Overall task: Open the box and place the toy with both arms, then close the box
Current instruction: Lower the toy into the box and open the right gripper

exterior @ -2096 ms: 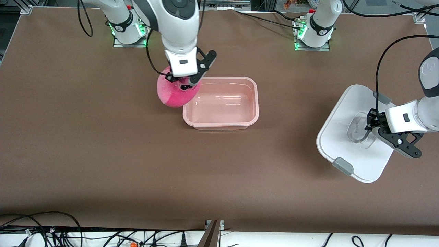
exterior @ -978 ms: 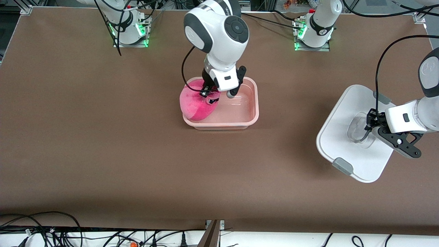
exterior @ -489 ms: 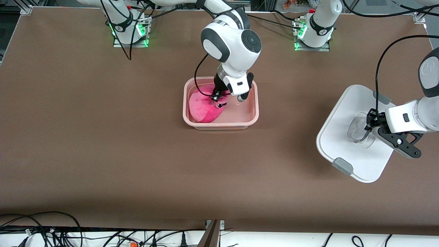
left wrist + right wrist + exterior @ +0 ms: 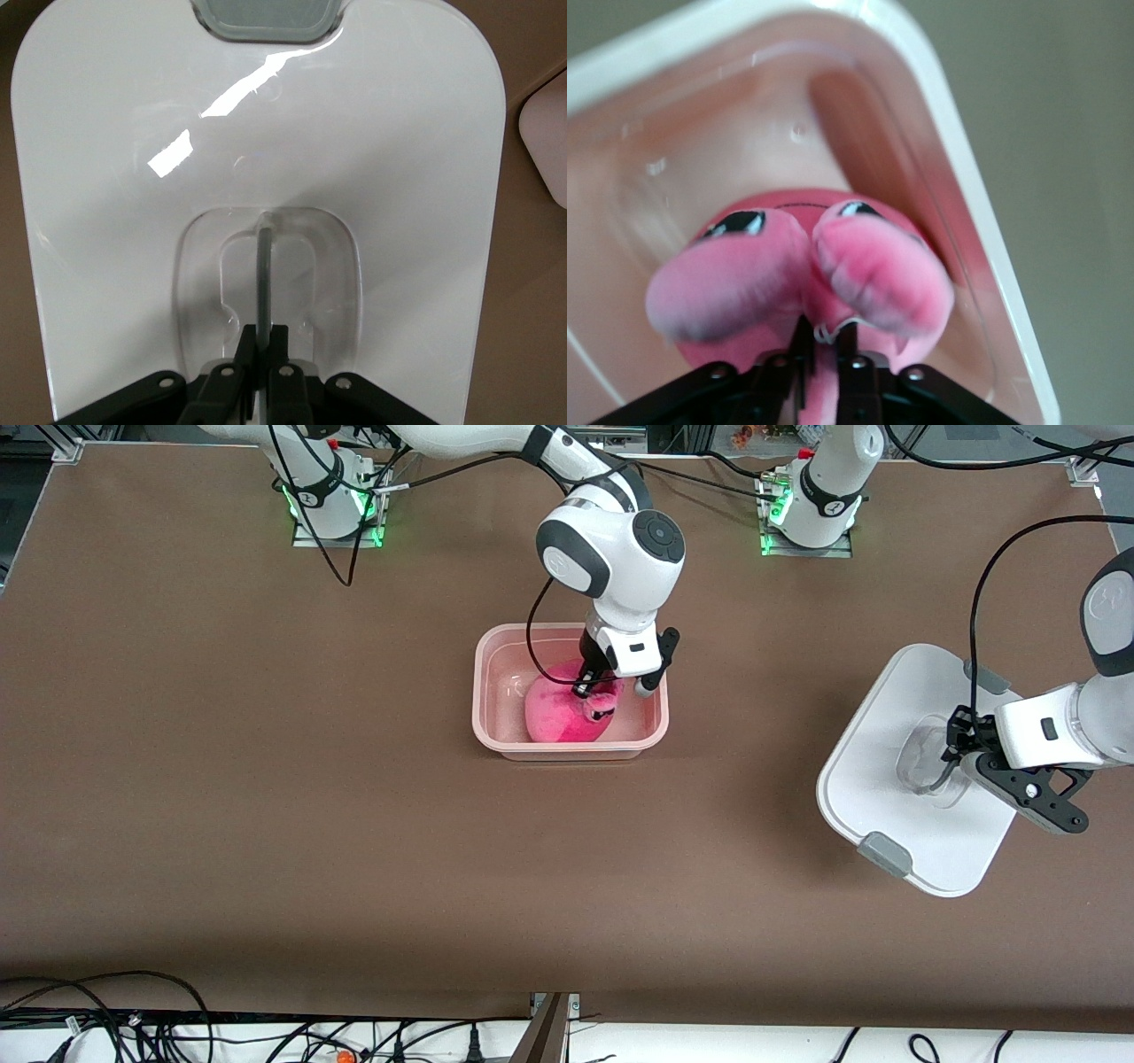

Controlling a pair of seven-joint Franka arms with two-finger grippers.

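The hot-pink plush toy [image 4: 567, 713] is seen inside the open translucent pink plastic box [image 4: 483, 691] at mid-table, with the right gripper [image 4: 592, 695] down in the box and its 2 fingers close together, starting to let go of the plush between the toy's ears. The left gripper [image 4: 952, 766] is clamped on the clear handle [image 4: 266, 274] of the white lid [image 4: 886, 717], which is held up in the air toward the left arm's end of the table, well apart from the box. Placing is judged to be the step in hand; next, full release and retreat of the right gripper are called for, then the lid is to be carried over and seated on the box.
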